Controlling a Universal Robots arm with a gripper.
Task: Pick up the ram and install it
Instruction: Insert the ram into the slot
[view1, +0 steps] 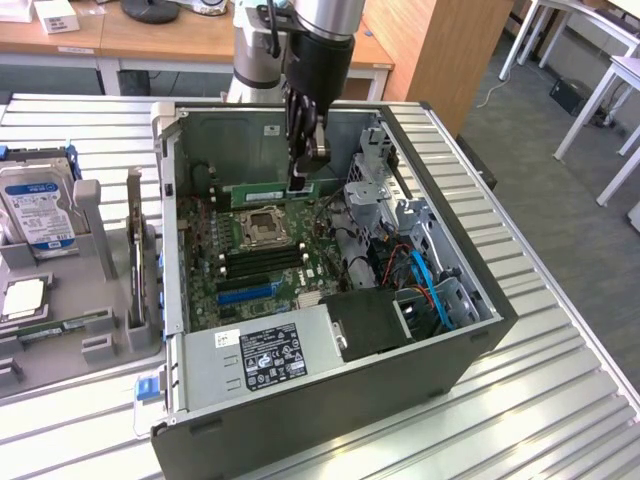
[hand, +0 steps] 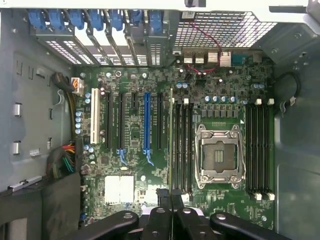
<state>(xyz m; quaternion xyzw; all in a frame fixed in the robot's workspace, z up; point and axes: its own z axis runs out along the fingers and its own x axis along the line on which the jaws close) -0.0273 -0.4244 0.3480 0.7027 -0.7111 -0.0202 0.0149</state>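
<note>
Gripping the ram (view1: 255, 189), the gripper (view1: 298, 185) is clenched on one end of it inside the open case (view1: 480, 330), over the board (view1: 215, 270). The stick hangs level, long edge down, above the board on the near side of the socket (view1: 262, 225), between the blue slot and the memory slots nearest it. From the wrist it shows edge-on (hand: 171, 140), parallel to the slots (hand: 183, 145) and just beside them. Whether it touches the board, I cannot tell.

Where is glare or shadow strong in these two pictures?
Exterior view: glare whitens the ribbed table; the ram sits shaded inside the computer case. Wrist view: the case rim is washed out white; the motherboard is evenly lit.
</note>
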